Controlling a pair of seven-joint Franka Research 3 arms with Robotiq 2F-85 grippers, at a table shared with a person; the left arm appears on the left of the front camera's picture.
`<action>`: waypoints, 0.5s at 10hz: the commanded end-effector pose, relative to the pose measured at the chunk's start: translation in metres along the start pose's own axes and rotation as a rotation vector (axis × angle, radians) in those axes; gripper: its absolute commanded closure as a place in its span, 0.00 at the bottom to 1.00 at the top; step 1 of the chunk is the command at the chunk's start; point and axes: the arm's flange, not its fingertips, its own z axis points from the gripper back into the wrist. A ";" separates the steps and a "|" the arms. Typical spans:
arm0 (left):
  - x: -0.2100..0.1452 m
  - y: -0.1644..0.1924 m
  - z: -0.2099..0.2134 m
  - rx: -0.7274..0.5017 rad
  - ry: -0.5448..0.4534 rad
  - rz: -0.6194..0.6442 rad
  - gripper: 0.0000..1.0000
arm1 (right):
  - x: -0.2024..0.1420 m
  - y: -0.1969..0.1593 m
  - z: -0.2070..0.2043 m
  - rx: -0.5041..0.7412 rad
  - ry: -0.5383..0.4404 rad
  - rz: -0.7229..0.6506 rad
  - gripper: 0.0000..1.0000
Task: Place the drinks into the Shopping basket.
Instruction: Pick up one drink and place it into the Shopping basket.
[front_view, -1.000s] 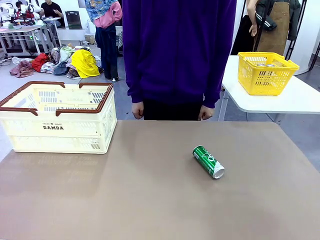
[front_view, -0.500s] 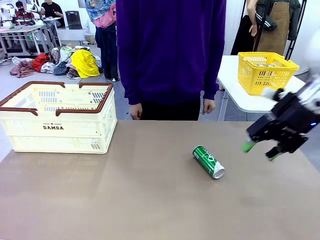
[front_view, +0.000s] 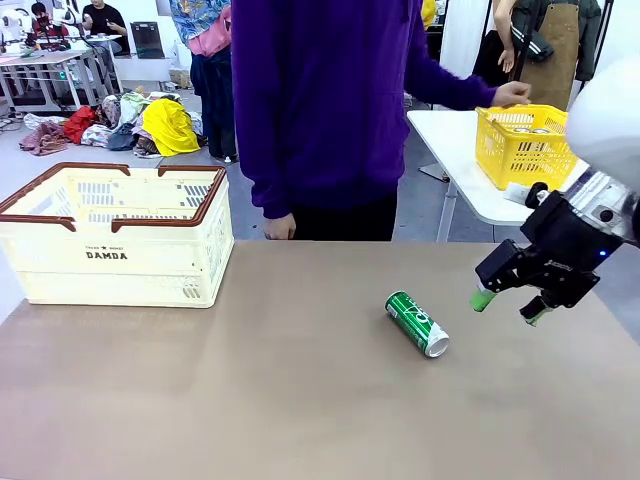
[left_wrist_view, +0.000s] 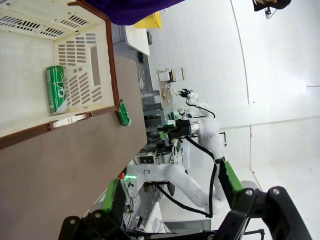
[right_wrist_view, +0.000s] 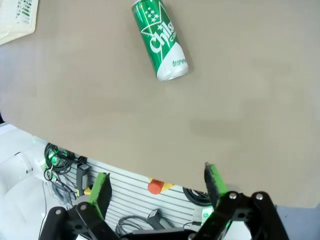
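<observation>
Now, right gripper (front_view: 506, 307): wide open, green pads well apart, nothing between them. It hangs above the right side of the table, tilted down toward the middle.
Ahead of its fingers: in the right wrist view the green can lies beyond the open fingers, apart from them, with bare tabletop between.
Green can (front_view: 417, 323): on its side on the brown table (front_view: 250, 400), right of the middle, with one silver end turned toward the robot's side. Nothing touches it.
Left gripper (left_wrist_view: 171, 186): also fully open and empty. Its camera looks along the table toward the basket.
Shopping basket (front_view: 120, 255): cream-white and slotted, with a brown rim and "DAMDA" on the side facing the robot. It stands on the table's far left part, well apart from the green can.
Inside the basket: a second green can (left_wrist_view: 56, 89) lies on its side on the floor, close to a slotted wall.
Past the basket's corner: the left wrist view shows a small green shape on the table just beyond the rim. It is probably the can on the table, though too small to be sure.
Person: in a purple top, standing at the table's far edge.
Lowered hand (front_view: 280, 226): hanging at the far table edge.
Outstretched hand (front_view: 512, 93): at the rim of a yellow mesh basket (front_view: 530, 150), which stands on a white side table (front_view: 470, 190) behind the right gripper.
</observation>
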 end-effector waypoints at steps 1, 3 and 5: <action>-0.004 -0.002 -0.002 0.006 -0.004 0.009 0.00 | 0.036 0.017 -0.026 -0.067 -0.010 -0.007 0.00; -0.004 -0.002 -0.002 0.006 -0.004 0.009 0.00 | 0.075 0.026 -0.049 -0.161 0.018 0.027 0.00; -0.004 -0.002 -0.002 0.006 -0.004 0.009 0.00 | 0.103 0.025 -0.086 -0.242 0.097 -0.016 0.00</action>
